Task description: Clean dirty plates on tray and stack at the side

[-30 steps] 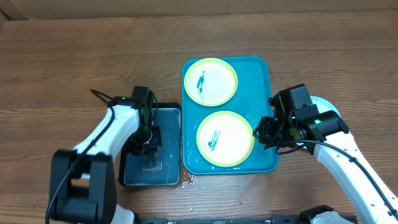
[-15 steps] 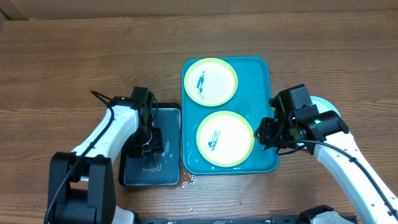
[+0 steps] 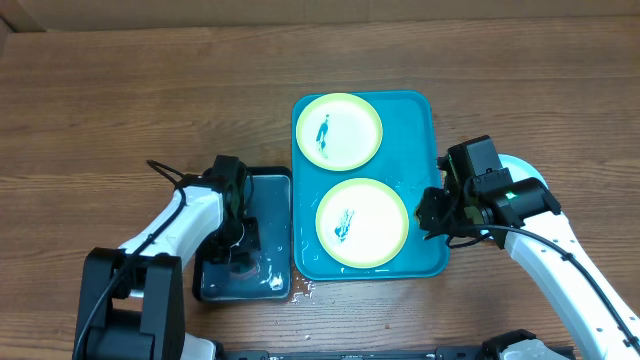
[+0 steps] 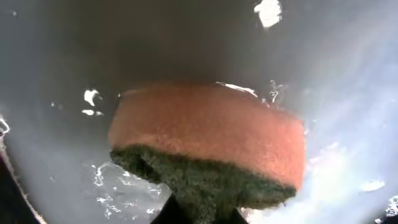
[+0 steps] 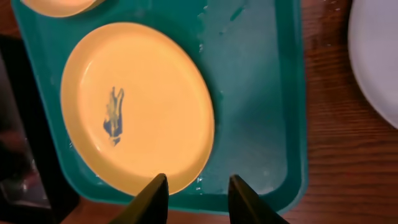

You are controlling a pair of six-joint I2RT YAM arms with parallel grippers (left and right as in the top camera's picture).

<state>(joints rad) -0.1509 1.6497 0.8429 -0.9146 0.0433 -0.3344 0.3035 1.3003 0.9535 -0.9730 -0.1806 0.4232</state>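
On the wooden table [image 3: 120, 90] I saw the turquoise tray [image 3: 420, 130] lying lengthwise away from the rig, with two yellow-green-rimmed plates on it in a row: the far plate [image 3: 339, 131] and the near plate [image 3: 361, 222], close together. My right end effector [image 3: 430, 212] hung over the tray's right side, just beside the near plate's right rim. In the right wrist view it [image 5: 198, 196] stood released, holding nothing, with one finger over that plate's [image 5: 143, 106] edge, the other over bare wet tray floor [image 5: 261, 106], and the tray's raised rim below them. To the left, touching the turquoise tray's long side, sat the smaller dark tray [image 3: 270, 185], wet inside, and my left arm reached down into it. The left end effector [image 3: 240, 250] was clenched on an orange sponge [image 4: 211, 137] with a dark green scouring face, pinched at its lower edge above the tray's glistening floor [image 4: 62, 50]. Each plate carried a small blue smear [image 5: 114, 115] left of its centre. Drops of water [image 3: 300, 290] lay on the table by the trays' near corners.
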